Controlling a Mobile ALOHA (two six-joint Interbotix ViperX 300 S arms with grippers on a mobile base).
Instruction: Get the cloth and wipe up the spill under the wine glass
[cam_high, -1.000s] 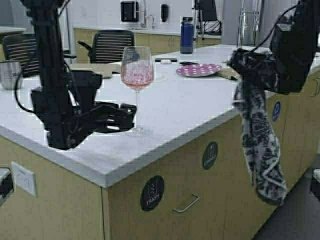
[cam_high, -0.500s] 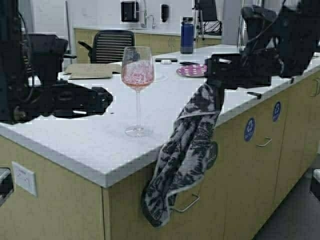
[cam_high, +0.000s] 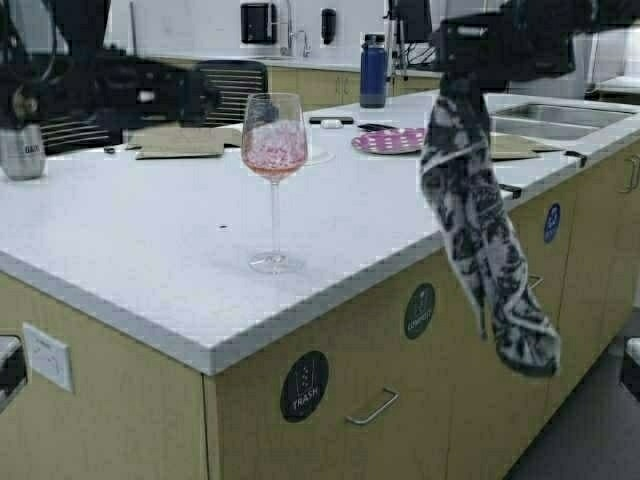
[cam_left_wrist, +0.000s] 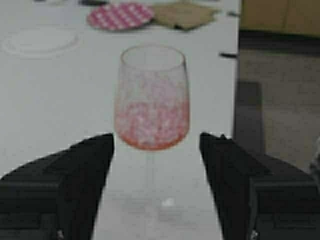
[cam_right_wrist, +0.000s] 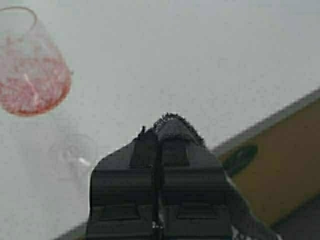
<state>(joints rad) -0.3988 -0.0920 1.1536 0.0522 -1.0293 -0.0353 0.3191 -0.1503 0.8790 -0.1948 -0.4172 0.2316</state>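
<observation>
On the cabinet front under the tabletop, a round dark sticker (cam_high: 305, 386) reads "TRASH" beneath a small bin symbol; it sits low, below and between the two end effectors. A second round dark sticker (cam_high: 420, 311), just beside the hanging cloth (cam_high: 482, 230) that the right end effector (cam_high: 462, 75) holds, carries a word that seems to be "COMPOST", though its letters are too small to be sure. A round blue sticker (cam_high: 553, 223) farther along the cabinets, below the right end effector, has white marks that cannot be read. The steel tumbler (cam_high: 22, 152), below the left end effector (cam_high: 205, 95), bears dark lettering too small to make out.
</observation>
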